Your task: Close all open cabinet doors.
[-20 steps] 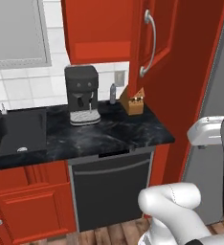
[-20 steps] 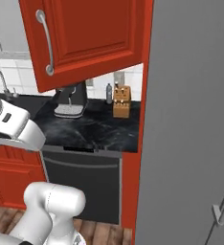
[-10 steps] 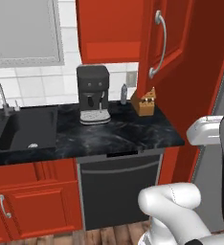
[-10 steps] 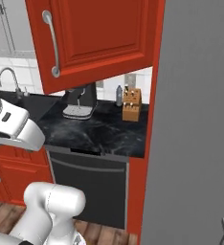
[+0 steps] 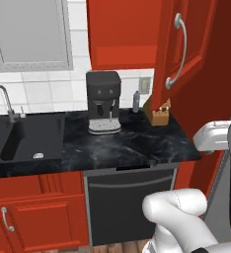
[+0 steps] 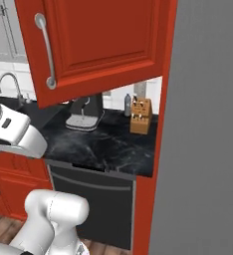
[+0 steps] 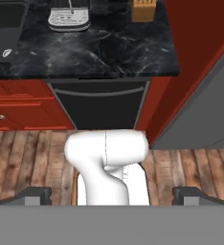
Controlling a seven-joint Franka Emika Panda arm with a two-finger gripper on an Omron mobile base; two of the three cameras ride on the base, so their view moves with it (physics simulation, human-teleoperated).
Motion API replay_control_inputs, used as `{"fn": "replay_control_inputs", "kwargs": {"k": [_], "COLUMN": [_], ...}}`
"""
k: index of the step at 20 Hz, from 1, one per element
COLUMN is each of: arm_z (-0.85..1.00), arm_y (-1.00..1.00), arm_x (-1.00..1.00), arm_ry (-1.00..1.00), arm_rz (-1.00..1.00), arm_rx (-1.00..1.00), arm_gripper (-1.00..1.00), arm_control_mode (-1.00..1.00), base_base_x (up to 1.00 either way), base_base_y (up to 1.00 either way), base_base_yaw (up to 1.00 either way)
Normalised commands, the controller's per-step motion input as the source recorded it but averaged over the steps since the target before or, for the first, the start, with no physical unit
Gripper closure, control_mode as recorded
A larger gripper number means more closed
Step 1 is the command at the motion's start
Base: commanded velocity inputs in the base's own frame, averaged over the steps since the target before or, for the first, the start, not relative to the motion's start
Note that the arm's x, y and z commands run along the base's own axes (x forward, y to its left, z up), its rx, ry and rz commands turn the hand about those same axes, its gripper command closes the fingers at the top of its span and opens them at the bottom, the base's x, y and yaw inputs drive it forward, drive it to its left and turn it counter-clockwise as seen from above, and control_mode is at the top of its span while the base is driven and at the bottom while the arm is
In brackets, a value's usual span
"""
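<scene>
A tall red wall-cabinet door (image 5: 184, 44) hangs open, swung out over the right end of the counter, its edge turned toward me. Its long silver bar handle (image 5: 179, 52) runs down the front. From the right base view the same cabinet door (image 6: 103, 40) spreads across the top, with the handle (image 6: 46, 50) at its left. My gripper (image 7: 113, 197) points down at the wooden floor and my own base, well below the door. Its dark fingertips (image 7: 35, 195) stand far apart, so it is open and holds nothing.
On the black marble counter (image 5: 132, 143) stand a coffee machine (image 5: 103, 101), a knife block (image 5: 158, 111) and a small bottle (image 5: 135, 101). A sink (image 5: 23, 138) with a faucet lies to the left. A dark dishwasher (image 5: 130, 197) sits below. A grey fridge wall (image 6: 208, 124) stands at the right.
The base has moved, so the whole scene has slid to the right and grown; more of the sink shows. The door stays open as before.
</scene>
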Motion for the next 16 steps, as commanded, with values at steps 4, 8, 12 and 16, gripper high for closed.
{"fn": "replay_control_inputs", "kwargs": {"k": [4, 8, 12, 16], "arm_z": [0.00, 0.00, 0.00, 0.00], "arm_y": [0.00, 0.00, 0.00, 0.00], "arm_x": [0.00, 0.00, 0.00, 0.00], "arm_ry": [0.00, 0.00, 0.00, 0.00], "arm_rz": [0.00, 0.00, 0.00, 0.00], "arm_rx": [0.00, 0.00, 0.00, 0.00], "arm_gripper": [-1.00, -1.00, -1.00, -1.00], "arm_control_mode": [1.00, 1.00, 1.00, 1.00], "base_base_x": [0.60, 0.53, 0.48, 0.40], "base_base_y": [-0.16, -0.28, -0.23, -0.19], "base_base_yaw": [0.00, 0.00, 0.00, 0.00]}}
